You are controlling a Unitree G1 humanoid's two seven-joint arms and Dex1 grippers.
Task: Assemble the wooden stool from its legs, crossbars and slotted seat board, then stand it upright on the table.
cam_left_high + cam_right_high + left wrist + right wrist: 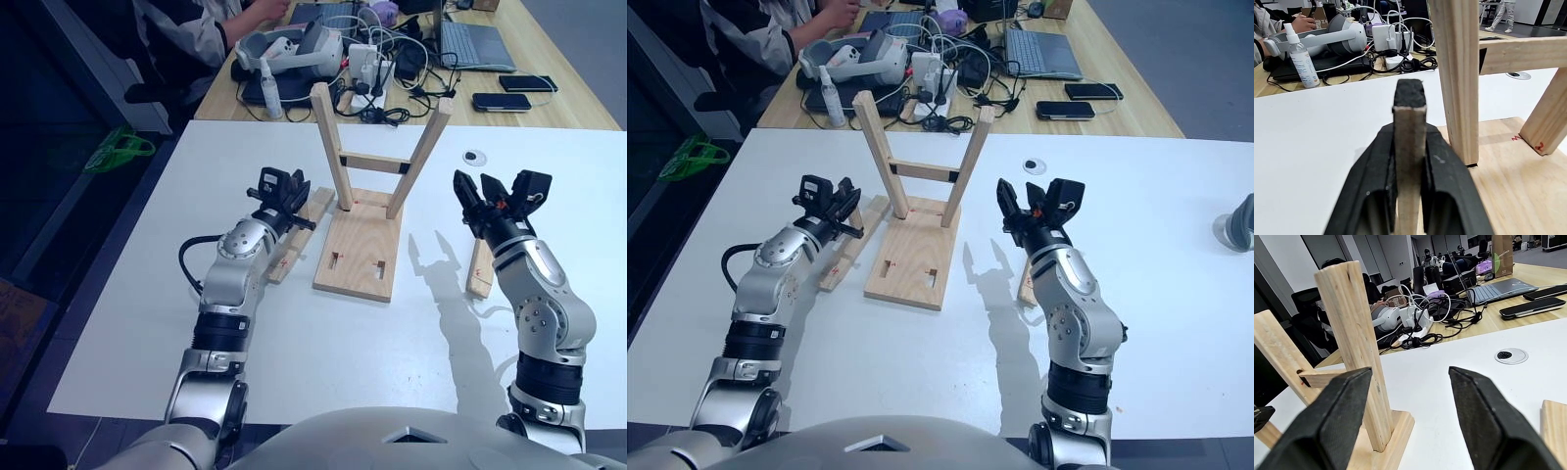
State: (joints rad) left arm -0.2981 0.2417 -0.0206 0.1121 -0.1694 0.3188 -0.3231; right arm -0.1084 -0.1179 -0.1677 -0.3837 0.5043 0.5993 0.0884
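Left side: left gripper (292,204) sits low by the left edge of the seat board (358,279), its jaws pinching a flat wooden strip (1409,161) by its broad faces. The strip looks to be a short crossbar standing upright on the loose piece (286,262) lying alongside the board. Centre: the seat board lies flat on the white table (147,323), with two legs (331,147) plugged into its far end, leaning outward and tied by a crossbar (377,163). Two slots (336,259) at the near end are not yet filled. Right side: another loose wooden piece (479,269) lies just beside the right arm. The right gripper (478,194) hovers above the table with jaws spread wide, holding nothing. Handling, by judgement: bare softwood, light, rigid, not slippery, unlikely to break, but the joints are press-fits that may bind if entered crooked. Best grip is mid-length across the narrow faces, keeping the tenon end free. The half-built frame is top-heavy and could rock, so steady the board while pressing.
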